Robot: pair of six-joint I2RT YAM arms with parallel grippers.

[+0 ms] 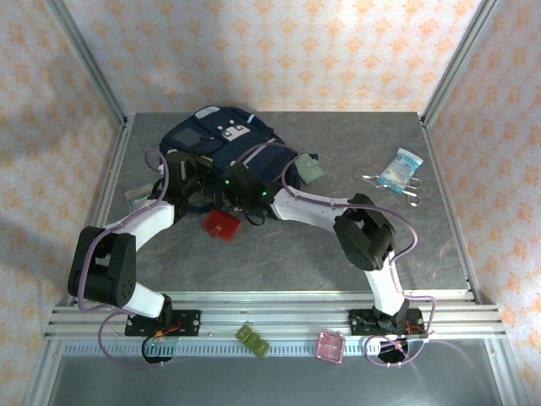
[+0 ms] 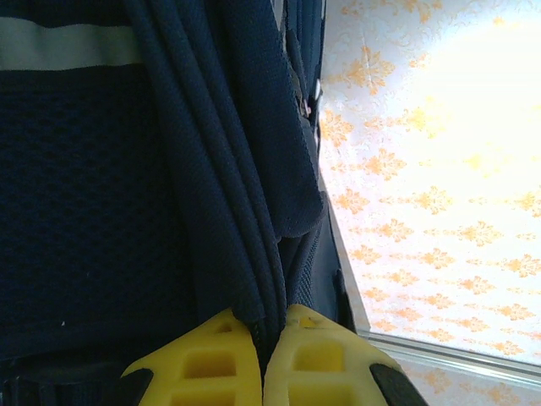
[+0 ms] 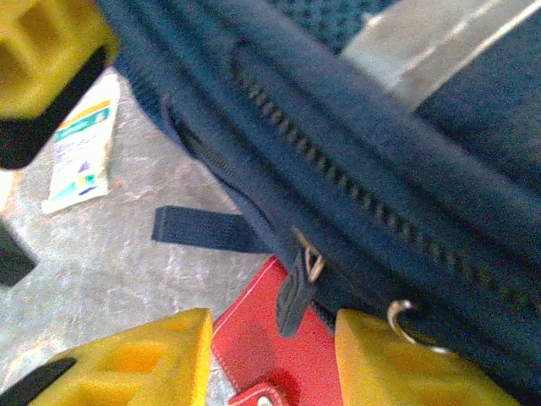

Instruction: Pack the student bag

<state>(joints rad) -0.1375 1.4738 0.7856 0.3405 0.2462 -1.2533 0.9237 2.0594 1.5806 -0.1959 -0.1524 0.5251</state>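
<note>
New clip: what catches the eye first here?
The student bag lies far-left on the table. The left gripper pinches a fold of its fabric. The right gripper stands open around a zip pull, above a flat red item.

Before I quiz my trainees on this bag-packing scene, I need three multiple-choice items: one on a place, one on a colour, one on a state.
1. Where do the scissors lie?
A) right of the student bag, apart from it
B) under it
C) in a claw

2. What colour is the flat case at the bag's near edge?
A) green
B) red
C) white

3. How is the left claw?
A) wide open
B) shut on a fold of the bag
C) holding a pencil

Answers:
1 A, the top view shows them on the table, far right.
2 B, it shows red in the top and right wrist views.
3 B, the left wrist view shows its fingers pinching navy fabric.
</note>
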